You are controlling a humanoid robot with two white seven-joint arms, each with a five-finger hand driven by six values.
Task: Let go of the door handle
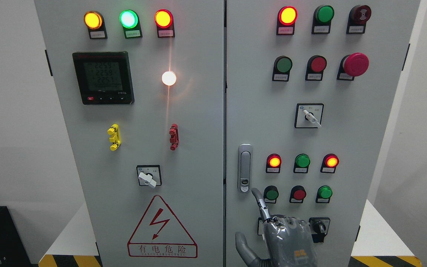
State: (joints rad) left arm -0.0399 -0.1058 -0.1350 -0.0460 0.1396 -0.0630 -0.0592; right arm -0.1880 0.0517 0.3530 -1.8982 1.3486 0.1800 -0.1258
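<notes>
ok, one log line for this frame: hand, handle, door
right hand: index finger extended, other fingers curled, holding nothing | door handle: free, flush | right door: closed | left hand: not in view

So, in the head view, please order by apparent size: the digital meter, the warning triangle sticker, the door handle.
1. Warning triangle sticker
2. Digital meter
3. Door handle
All lie on the same cabinet front, so the order is reliable.

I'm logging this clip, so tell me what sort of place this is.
Probably an electrical or industrial equipment room: a grey control cabinet with lit indicator lamps, a digital meter, a red emergency stop button and a high-voltage warning triangle.
</notes>
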